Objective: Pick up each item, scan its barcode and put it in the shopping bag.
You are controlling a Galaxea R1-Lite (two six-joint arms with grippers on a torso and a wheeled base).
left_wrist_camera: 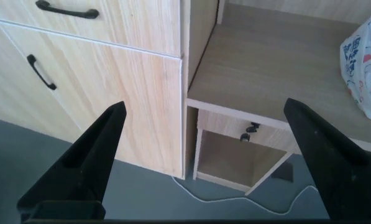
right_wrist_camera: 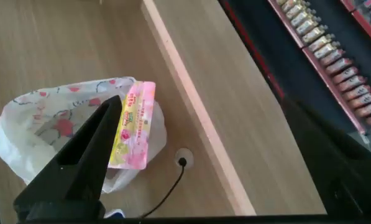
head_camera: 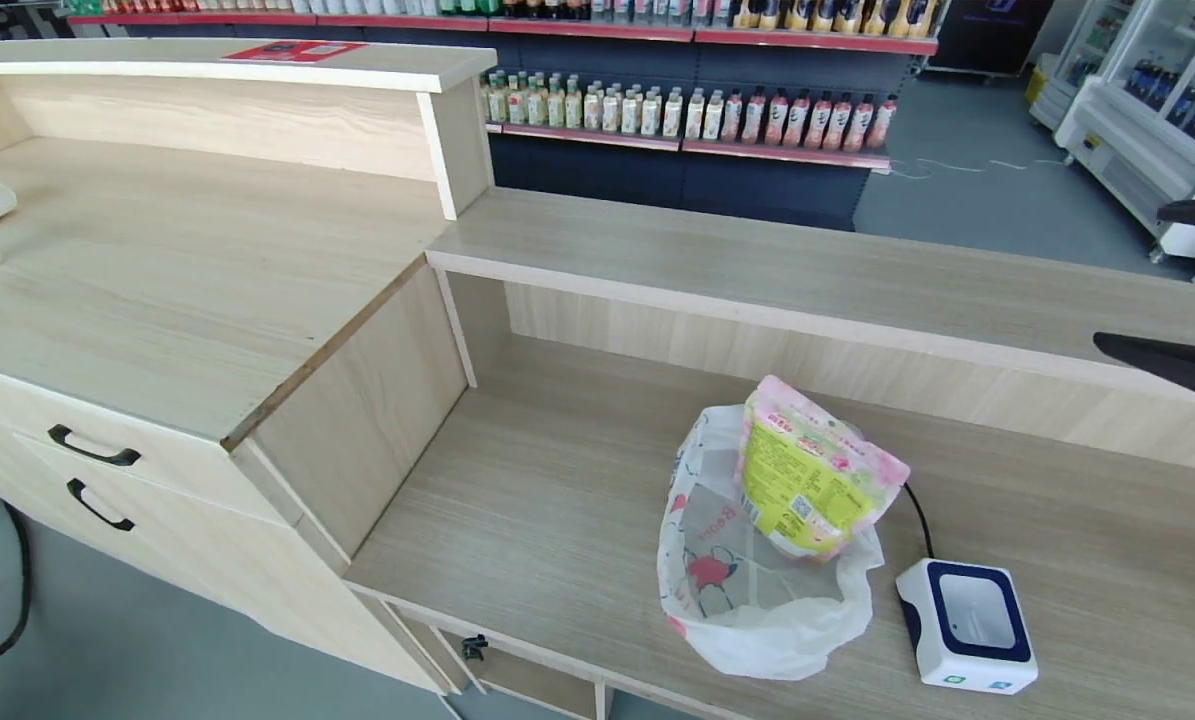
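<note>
Two grippers, both spread wide and holding nothing: our left gripper [left_wrist_camera: 204, 104] hangs near the drawers [left_wrist_camera: 79, 56], our right gripper [right_wrist_camera: 202, 102] above the counter [head_camera: 557, 500]. We see the snack pouch [head_camera: 817, 470] standing in the shopping bag [head_camera: 747, 610], seemingly tilted. The scanner [head_camera: 967, 625] sits just beside the bag.

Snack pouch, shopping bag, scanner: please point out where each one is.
snack pouch [head_camera: 817, 470], head view, middle of printed panel
shopping bag [head_camera: 757, 632], head view, white front wall
scanner [head_camera: 972, 612], head view, its glass window
</note>
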